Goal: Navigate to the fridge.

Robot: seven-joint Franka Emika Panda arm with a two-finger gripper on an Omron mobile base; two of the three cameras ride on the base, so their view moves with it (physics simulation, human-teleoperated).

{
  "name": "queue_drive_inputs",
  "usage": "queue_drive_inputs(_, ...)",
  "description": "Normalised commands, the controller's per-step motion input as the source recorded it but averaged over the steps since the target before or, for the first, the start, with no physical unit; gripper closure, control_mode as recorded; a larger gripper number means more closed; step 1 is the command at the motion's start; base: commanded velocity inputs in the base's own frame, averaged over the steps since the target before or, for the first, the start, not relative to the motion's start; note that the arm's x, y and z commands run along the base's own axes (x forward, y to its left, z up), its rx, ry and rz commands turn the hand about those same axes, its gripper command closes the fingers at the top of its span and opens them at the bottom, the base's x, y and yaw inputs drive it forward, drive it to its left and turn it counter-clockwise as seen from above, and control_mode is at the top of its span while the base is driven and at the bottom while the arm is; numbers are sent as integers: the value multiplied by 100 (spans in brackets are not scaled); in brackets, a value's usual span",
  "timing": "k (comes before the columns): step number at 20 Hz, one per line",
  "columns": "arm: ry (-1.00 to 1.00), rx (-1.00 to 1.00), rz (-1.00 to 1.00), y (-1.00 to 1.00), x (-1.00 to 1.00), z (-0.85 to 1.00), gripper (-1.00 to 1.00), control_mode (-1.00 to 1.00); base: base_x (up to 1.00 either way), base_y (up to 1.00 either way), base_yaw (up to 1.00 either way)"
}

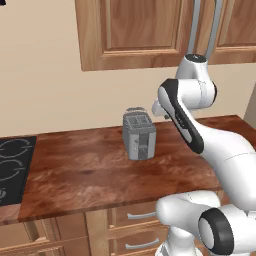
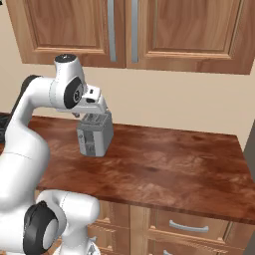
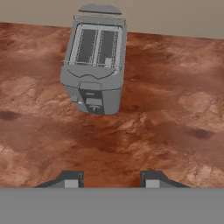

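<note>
The fridge is out of view; a narrow dark grey strip (image 2: pixel 251 164) at the right edge, past the counter's end, is too thin to identify. My gripper (image 3: pixel 111 181) hangs open above the wooden counter (image 3: pixel 166 122) with nothing between its fingertips. It points down at a grey two-slot toaster (image 3: pixel 95 65). In the right base view the gripper (image 2: pixel 94 105) sits just above the toaster (image 2: pixel 94 134). From the left base view, the toaster (image 1: pixel 139 135) stands mid-counter beside the arm.
A black cooktop (image 1: pixel 12 165) is set into the counter (image 1: pixel 85 172) at the left. Wooden upper cabinets (image 2: pixel 189 30) hang on the beige wall. Drawers with metal handles (image 2: pixel 189 227) run below the counter's front edge, close to the base.
</note>
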Motion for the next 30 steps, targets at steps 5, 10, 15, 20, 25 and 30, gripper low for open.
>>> queue_drive_inputs(5,0,0,0,0,-50,0,-100,-100,0,0,0)
queue_drive_inputs(10,-15,0,0,0,-94,5,-100,-100,0,0,0)
queue_drive_inputs(15,-19,0,0,-5,-82,23,-100,-100,0,0,0)
queue_drive_inputs(20,-6,0,-1,-10,-40,8,-100,100,-60,-33,-4)
queue_drive_inputs(25,0,0,0,0,0,0,-100,100,-98,-70,-9)
queue_drive_inputs(30,0,0,0,0,0,0,-100,100,-89,-67,-12)
